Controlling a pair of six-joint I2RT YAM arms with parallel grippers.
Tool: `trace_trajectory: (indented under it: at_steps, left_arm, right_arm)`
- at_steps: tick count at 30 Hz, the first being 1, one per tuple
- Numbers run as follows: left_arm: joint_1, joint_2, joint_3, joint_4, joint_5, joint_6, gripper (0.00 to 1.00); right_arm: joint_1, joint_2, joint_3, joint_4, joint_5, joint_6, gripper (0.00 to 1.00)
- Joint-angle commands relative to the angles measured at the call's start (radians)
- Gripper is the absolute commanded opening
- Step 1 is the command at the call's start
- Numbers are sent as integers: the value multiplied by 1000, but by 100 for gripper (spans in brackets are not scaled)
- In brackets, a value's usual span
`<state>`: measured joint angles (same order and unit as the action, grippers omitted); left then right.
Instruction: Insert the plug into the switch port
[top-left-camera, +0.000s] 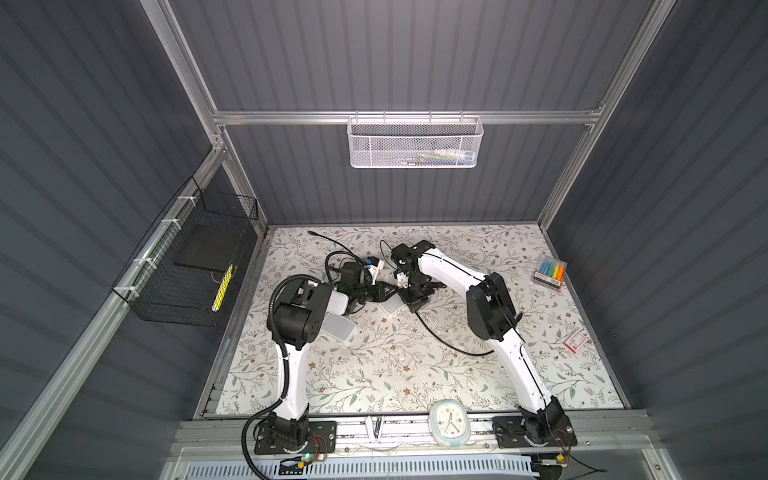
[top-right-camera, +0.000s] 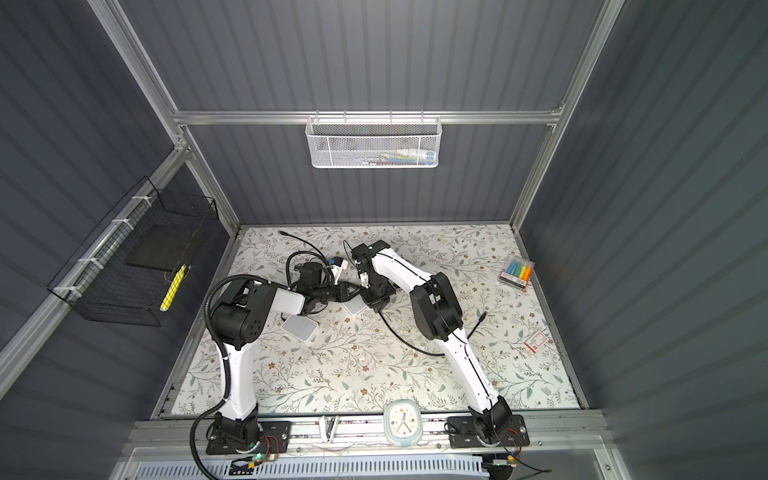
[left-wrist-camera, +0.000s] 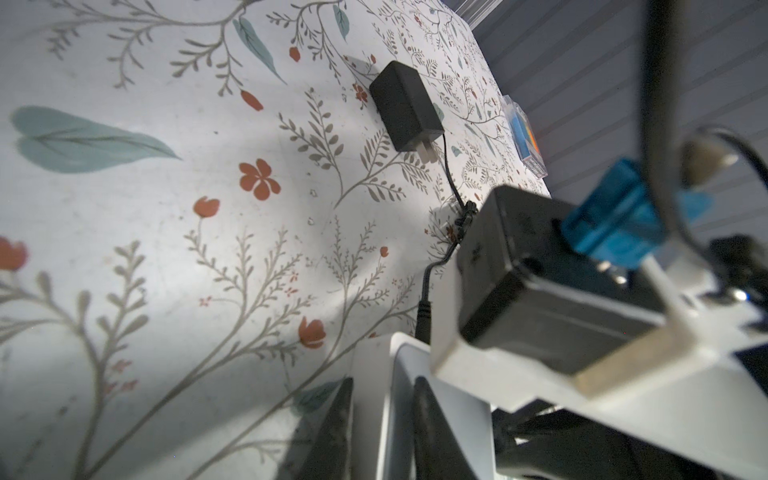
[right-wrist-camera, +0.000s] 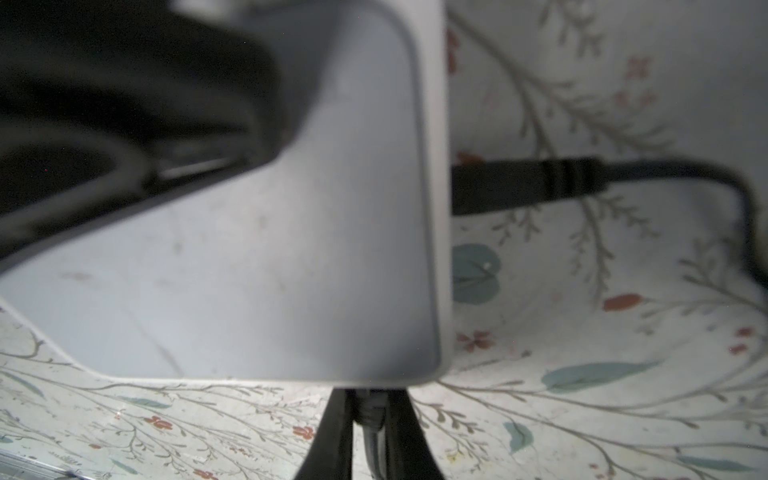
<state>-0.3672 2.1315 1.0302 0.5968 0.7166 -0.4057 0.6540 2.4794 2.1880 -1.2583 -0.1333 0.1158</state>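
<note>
The left pincer (left-wrist-camera: 384, 382) clamps white, rounded switch (right-wrist-camera: 291, 270); right pincer (right-wrist-camera: 369, 395) apparently pinches black plug (right-wrist-camera: 371, 412).

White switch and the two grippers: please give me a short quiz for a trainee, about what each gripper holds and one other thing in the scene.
1. True or false: the left gripper is shut on the white switch.
2. The right gripper pinches: A) a black cable plug; B) a marker pack; C) a power adapter.
3. Which round-faced thing stands on the front rail?
Key: 1 true; 2 A; 3 the alarm clock.
</note>
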Motion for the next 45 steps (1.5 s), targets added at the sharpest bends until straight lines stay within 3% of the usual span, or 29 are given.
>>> trace_trajectory:
  at_steps: [1, 17, 35, 45]
  left_arm:
    - [-107, 47, -60, -150, 225, -37, 24]
    - [-131, 108, -53, -30, 338, -72, 24]
    - [-162, 148, -75, 96, 384, -137, 24]
    - [-190, 160, -73, 51, 400, -104, 24]
  right_arm:
    - [-2, 15, 41, 404, -51, 9, 0]
    - [-6, 45, 125, 368, -69, -96, 0]
    - [-12, 97, 237, 391, -62, -39, 0]
    - [-13, 117, 250, 417, -85, -2, 0]
